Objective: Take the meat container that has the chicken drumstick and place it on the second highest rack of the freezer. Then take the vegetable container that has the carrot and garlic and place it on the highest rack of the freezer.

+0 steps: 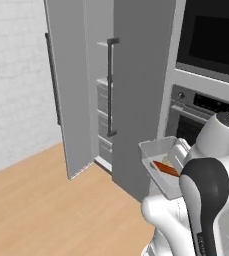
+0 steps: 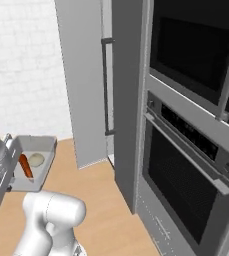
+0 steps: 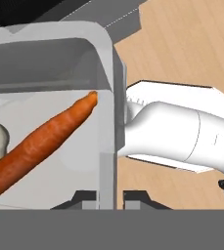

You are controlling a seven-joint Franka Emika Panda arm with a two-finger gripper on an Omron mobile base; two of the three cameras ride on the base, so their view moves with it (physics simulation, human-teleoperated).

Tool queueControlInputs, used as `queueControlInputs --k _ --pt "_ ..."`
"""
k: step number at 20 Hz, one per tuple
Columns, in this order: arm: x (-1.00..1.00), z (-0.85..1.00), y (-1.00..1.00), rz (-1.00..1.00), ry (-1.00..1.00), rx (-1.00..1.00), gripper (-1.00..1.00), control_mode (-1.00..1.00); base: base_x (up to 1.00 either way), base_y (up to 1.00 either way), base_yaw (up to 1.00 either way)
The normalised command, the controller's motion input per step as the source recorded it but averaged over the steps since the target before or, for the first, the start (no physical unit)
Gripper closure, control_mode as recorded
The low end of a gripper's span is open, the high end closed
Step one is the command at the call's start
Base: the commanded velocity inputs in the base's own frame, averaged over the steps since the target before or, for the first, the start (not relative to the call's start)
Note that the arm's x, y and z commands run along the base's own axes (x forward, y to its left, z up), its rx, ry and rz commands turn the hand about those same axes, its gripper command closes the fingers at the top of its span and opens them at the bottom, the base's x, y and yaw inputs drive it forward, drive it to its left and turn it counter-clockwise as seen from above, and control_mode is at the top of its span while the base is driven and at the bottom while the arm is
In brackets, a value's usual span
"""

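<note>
Open floor (image 1: 46, 200) leads to the freezer (image 1: 103, 100), door (image 1: 68, 90) ajar.

Translucent grey rectangular vegetable container (image 2: 45, 145): holds slim orange tapered carrot (image 2: 25, 165) and small round cream garlic bulb (image 2: 36, 159), garlic at the carrot's 2 o'clock. Tall grey freezer cabinet (image 1: 136, 100) at the container's 11 o'clock; black-glass wall oven (image 2: 186, 170) right of the freezer.
</note>
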Motion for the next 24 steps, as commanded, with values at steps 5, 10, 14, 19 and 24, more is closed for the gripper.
queueControlInputs --k 5,10,14,19,24 --pt "0.0 0.0 0.0 0.0 0.0 0.0 1.0 1.0 1.0 0.8 -0.24" --pt "0.0 0.0 0.0 0.0 0.0 0.0 1.0 1.0 0.79 1.0 -0.42" --pt "0.0 0.0 0.0 0.0 0.0 0.0 1.0 1.0 0.23 1.0 -0.42" --pt "0.0 0.0 0.0 0.0 0.0 0.0 1.0 1.0 0.29 1.0 -0.52" --pt "0.0 0.0 0.0 0.0 0.0 0.0 1.0 1.0 0.27 0.87 -0.45"
